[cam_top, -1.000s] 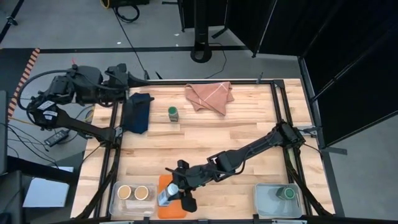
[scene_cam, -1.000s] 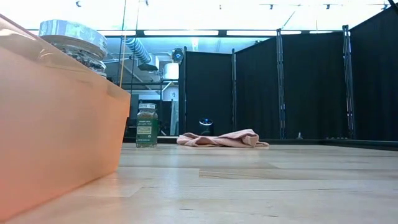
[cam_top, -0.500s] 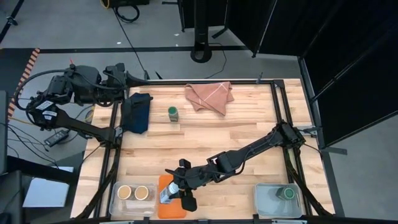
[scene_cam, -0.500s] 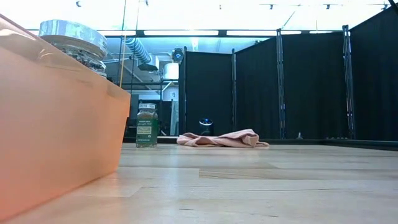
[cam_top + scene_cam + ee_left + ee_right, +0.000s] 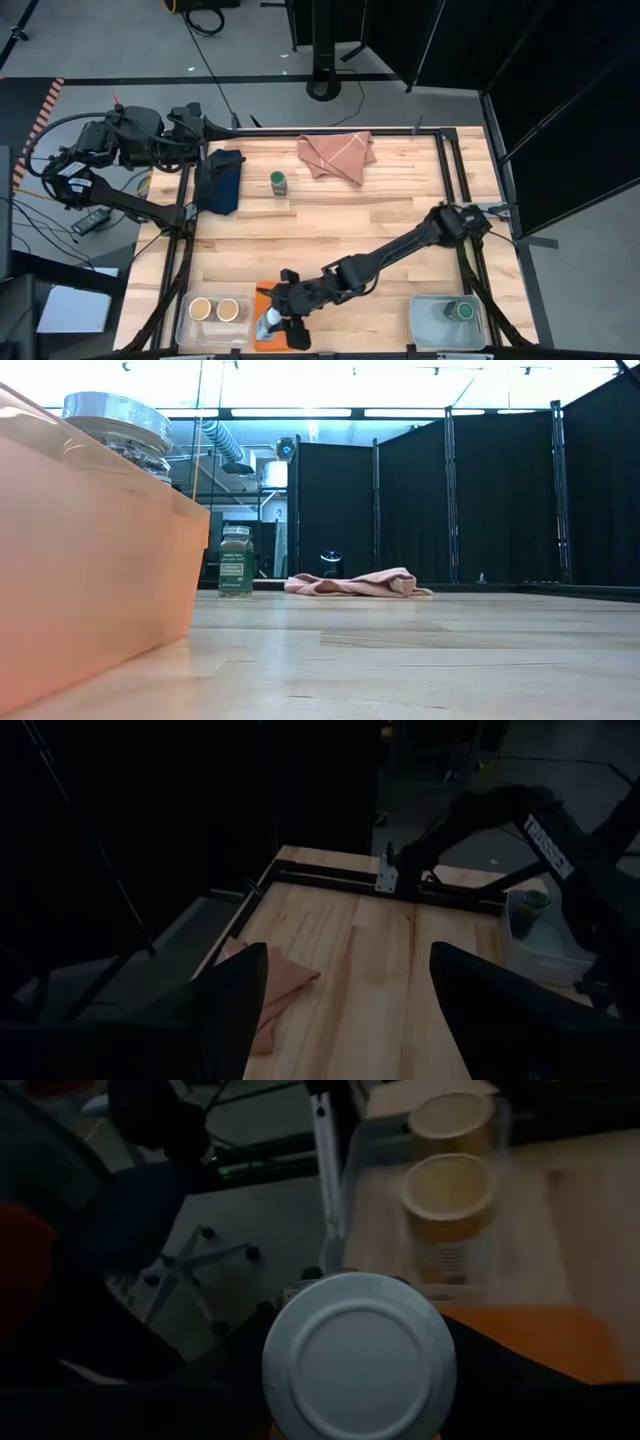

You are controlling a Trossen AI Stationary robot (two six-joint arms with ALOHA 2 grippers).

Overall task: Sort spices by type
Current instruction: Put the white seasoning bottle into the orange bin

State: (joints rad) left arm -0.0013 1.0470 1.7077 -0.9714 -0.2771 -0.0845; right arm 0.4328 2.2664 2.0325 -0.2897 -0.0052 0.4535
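The white-lidded spice jar (image 5: 358,1358) is clamped by the right gripper (image 5: 281,322) over the orange bin (image 5: 262,300); rigid, light, likely slippery, best held at mid-body. The left gripper (image 5: 350,1010) is held released.

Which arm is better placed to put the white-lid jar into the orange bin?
The right. Its hand already grips the white-lid jar over the orange bin. The left hand waits far off, over the table's far-left corner.

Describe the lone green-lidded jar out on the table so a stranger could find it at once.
Start at the table's far edge, where a blue cloth and a pink cloth lie. The green-lidded jar stands upright between them on bare wood. Unlike every other jar, it sits in no bin or gripper.
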